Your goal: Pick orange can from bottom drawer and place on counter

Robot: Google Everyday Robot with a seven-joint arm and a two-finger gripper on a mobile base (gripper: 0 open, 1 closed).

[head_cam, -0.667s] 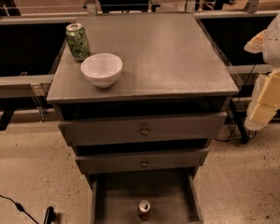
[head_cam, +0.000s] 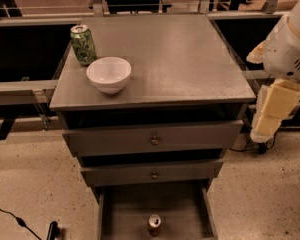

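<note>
Gripper (head_cam: 274, 111) at three o'clock creeps slightly inward, its jaws wide open, so orange can (head_cam: 154, 224) at six o'clock sits unpicked in bottom drawer (head_cam: 125, 209).

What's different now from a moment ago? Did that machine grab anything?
The pincer, hanging just right of the counter, has drifted slightly left and down, nearer to it. It grabbed nothing. The orange can stands in the open bottom drawer as before; the green can and white bowl on the counter have not moved.
</note>
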